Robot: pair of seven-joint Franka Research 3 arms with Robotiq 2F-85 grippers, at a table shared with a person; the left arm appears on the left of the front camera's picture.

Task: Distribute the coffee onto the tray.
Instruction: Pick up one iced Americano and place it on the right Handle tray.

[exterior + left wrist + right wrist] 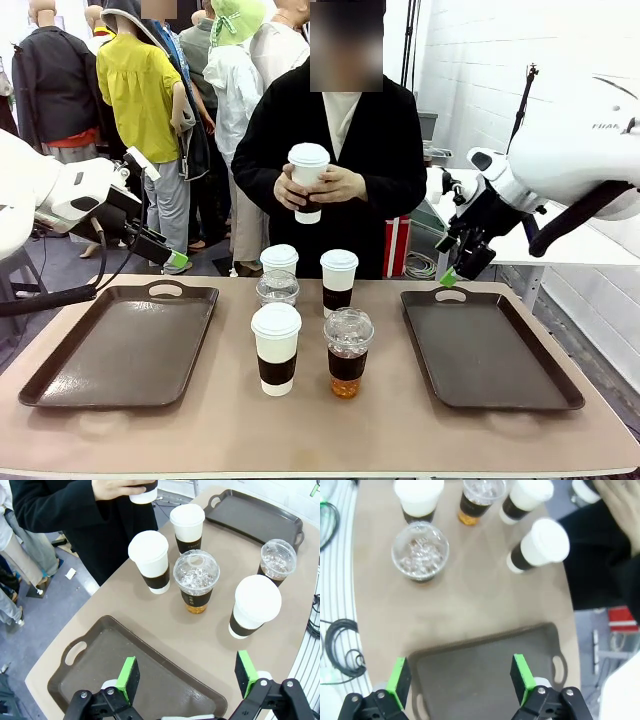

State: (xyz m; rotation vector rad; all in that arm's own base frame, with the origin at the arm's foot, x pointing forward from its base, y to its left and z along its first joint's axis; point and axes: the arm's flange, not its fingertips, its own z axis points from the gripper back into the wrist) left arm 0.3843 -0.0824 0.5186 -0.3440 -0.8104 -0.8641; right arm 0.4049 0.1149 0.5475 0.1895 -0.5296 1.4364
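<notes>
A tan table [300,430] fills the lower frame. One dark brown tray [130,345] lies at lower left and a second tray [490,350] at lower right (each with cut-out handles). Between them, at centre, stand three white lidded paper cups [276,348] and two clear dome-lidded cups [347,352].

Light: bright, even, from overhead.
Shadows: faint, soft on the beige surface [300,430].
Glare: pale sheen on left dark brown plastic tray [95,372].
Blur: right wrist view soft.
</notes>
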